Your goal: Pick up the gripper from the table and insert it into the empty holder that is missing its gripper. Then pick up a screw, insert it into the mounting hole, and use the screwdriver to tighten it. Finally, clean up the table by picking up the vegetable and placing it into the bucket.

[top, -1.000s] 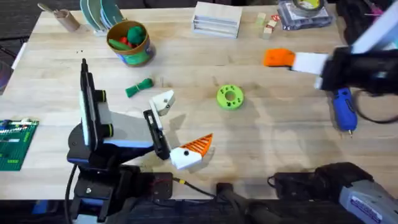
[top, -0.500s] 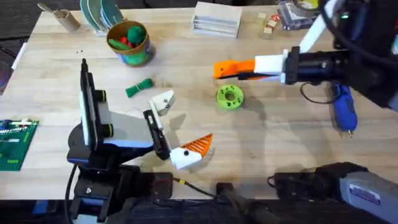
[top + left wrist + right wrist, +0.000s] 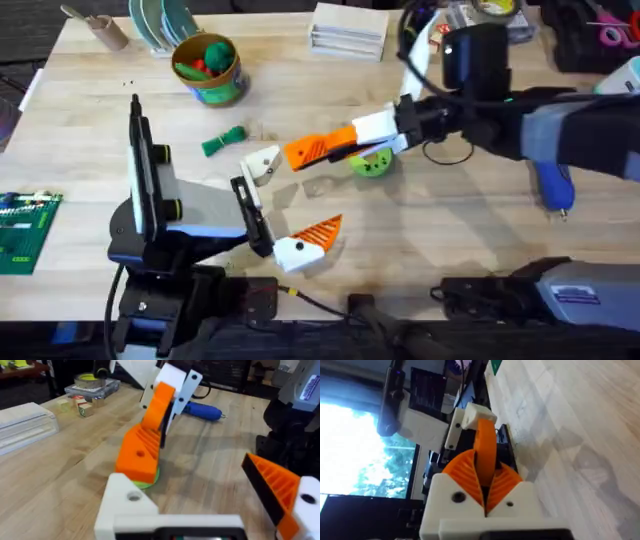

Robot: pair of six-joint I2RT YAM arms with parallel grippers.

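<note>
My right gripper (image 3: 350, 140) reaches in from the right and is shut on the loose orange ribbed gripper (image 3: 308, 150) (image 3: 142, 452) (image 3: 485, 455), held just above the table. The wedge's tip is close to the bare white holder (image 3: 262, 165) (image 3: 125, 502) of my left gripper (image 3: 285, 205), which stands open. Its other finger carries an orange pad (image 3: 322, 232) (image 3: 277, 487). The green vegetable (image 3: 222, 140) lies left of the holder. At the back left stands the bucket (image 3: 208, 68), and the blue screwdriver (image 3: 552, 180) (image 3: 202, 410) lies at the right. The screw is out of view.
A green disc with holes (image 3: 374, 162) (image 3: 147, 477) lies under my right gripper. Along the back edge are a clear box (image 3: 348, 30), small wooden blocks (image 3: 432, 38), a cardboard tube (image 3: 100, 28) and plates (image 3: 160, 20). A green board (image 3: 22, 230) sits at the left edge.
My right arm has swung from the far right across the table to the left, carrying the orange wedge up to the left gripper's bare holder. The left arm has not moved.
</note>
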